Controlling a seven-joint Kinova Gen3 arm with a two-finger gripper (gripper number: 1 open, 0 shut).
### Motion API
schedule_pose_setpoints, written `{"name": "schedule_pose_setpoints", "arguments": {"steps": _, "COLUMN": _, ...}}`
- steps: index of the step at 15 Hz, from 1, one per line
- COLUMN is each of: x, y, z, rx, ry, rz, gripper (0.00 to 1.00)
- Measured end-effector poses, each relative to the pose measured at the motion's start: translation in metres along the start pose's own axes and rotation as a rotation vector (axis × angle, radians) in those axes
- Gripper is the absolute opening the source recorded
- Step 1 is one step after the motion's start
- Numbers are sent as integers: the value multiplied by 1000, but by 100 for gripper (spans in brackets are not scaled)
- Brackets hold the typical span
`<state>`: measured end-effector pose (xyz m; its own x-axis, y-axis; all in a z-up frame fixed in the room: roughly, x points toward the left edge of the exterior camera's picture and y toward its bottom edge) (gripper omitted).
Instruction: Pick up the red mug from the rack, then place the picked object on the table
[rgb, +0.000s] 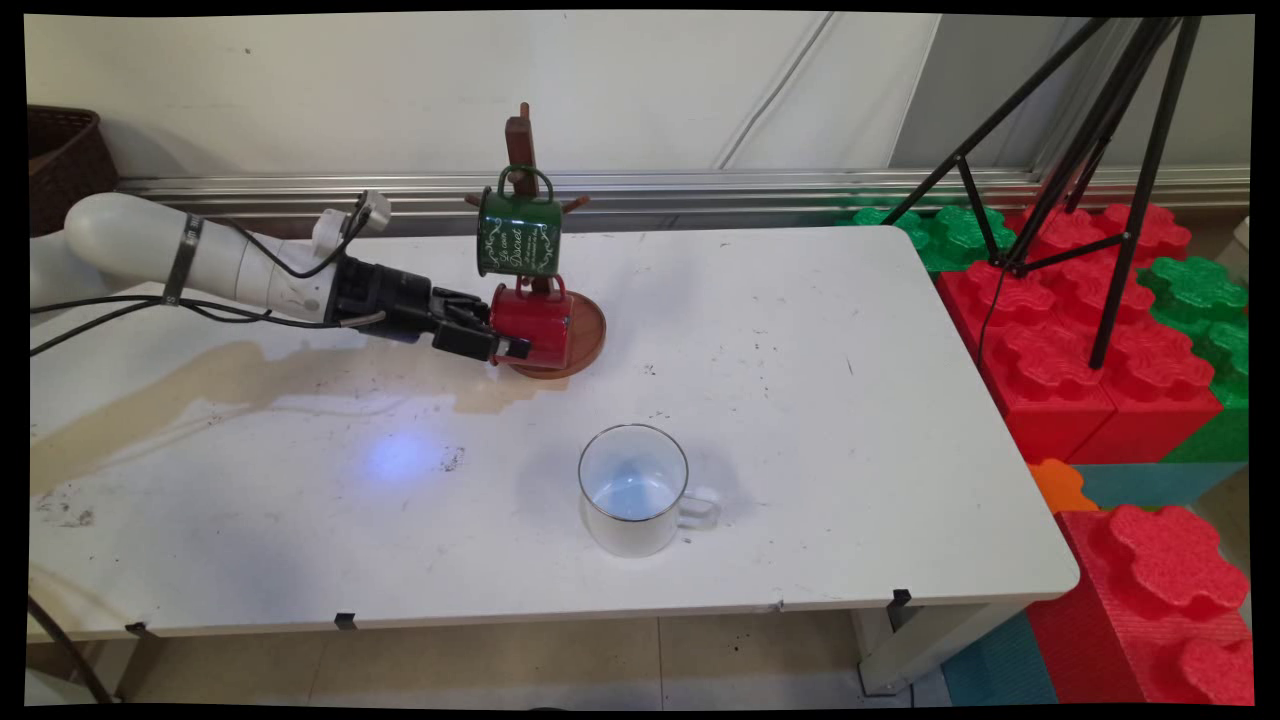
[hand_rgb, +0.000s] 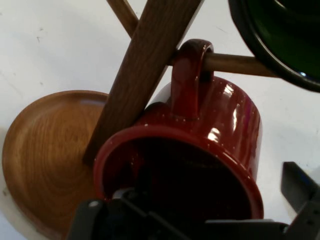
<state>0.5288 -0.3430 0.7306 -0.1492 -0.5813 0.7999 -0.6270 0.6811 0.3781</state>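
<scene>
The arm reaches in from the left, low over the table (rgb: 800, 420), and its black gripper (rgb: 497, 345) is at the mouth of a red mug (rgb: 535, 325) that hangs by its handle on a lower peg of a wooden mug tree (rgb: 521, 140). In the hand view the red mug (hand_rgb: 220, 135) fills the middle of the picture, its open rim turned toward the camera, its handle looped over a peg beside the tree's upright post (hand_rgb: 145, 65); one finger appears to go inside the rim while the other finger (hand_rgb: 300, 192) shows outside the mug's wall at the lower right, so the fingers straddle the wall, but whether they are pressed tight on it cannot be told. The tree stands on a round wooden base (rgb: 590, 335) toward the far side of the table, left of centre. A green mug (rgb: 518, 232) with pale lettering hangs from a higher peg, just above the red one. Well apart from these, near the table's front edge, a white enamel mug (rgb: 632, 490) with a dark rim stands upright, its handle pointing right. A brownish shadow (rgb: 230, 375) spreads across the table's left part below the arm
</scene>
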Motion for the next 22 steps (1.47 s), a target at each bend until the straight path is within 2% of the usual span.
{"name": "schedule_pose_setpoints", "arguments": {"steps": 1, "x": 0, "y": 0, "z": 0, "rx": 0, "ry": 0, "rz": -1, "gripper": 100}}
{"name": "schedule_pose_setpoints", "arguments": {"steps": 2, "x": 0, "y": 0, "z": 0, "rx": -2, "ry": 0, "rz": -2, "gripper": 0}}
{"name": "schedule_pose_setpoints", "arguments": {"steps": 14, "x": -3, "y": 7, "z": -1, "rx": -51, "ry": -22, "rz": 3, "gripper": 0}}
{"name": "schedule_pose_setpoints", "arguments": {"steps": 22, "x": 0, "y": 13, "z": -6, "rx": -75, "ry": -18, "rz": 9, "gripper": 0}}
